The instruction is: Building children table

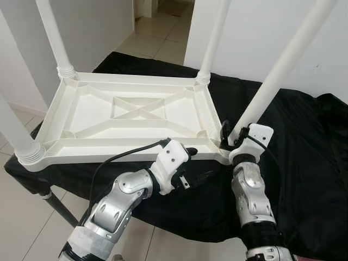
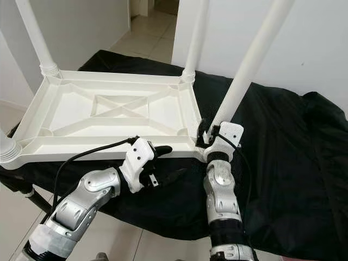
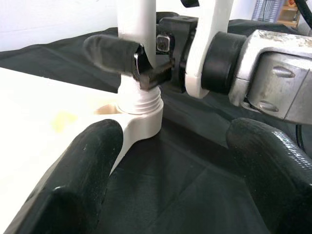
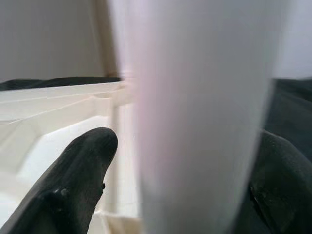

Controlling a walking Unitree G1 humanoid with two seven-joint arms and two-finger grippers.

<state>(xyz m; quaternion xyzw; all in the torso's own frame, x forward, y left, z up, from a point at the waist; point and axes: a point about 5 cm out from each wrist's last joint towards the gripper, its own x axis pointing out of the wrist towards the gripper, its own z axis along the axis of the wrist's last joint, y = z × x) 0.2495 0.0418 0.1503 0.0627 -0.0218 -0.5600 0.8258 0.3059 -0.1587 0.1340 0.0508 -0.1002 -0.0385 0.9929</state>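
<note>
The white plastic table lies upside down on the black-draped bench, legs pointing up. The right tool is open around the near-right leg at its socket, at 4 o'clock on the top. The left tool, fingers apart, hovers beside it. The plastic looks light, stiff and slick, so I'd grip low, near the threaded collar.

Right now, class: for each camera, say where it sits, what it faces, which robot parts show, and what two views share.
Left eye: head, looking down at upturned table top; both arms.
Right eye: same scene, offset.
Left wrist: along left claw toward right claw around leg.
Right wrist: right claw's fingers around leg.
Both wrists share that leg.
</note>
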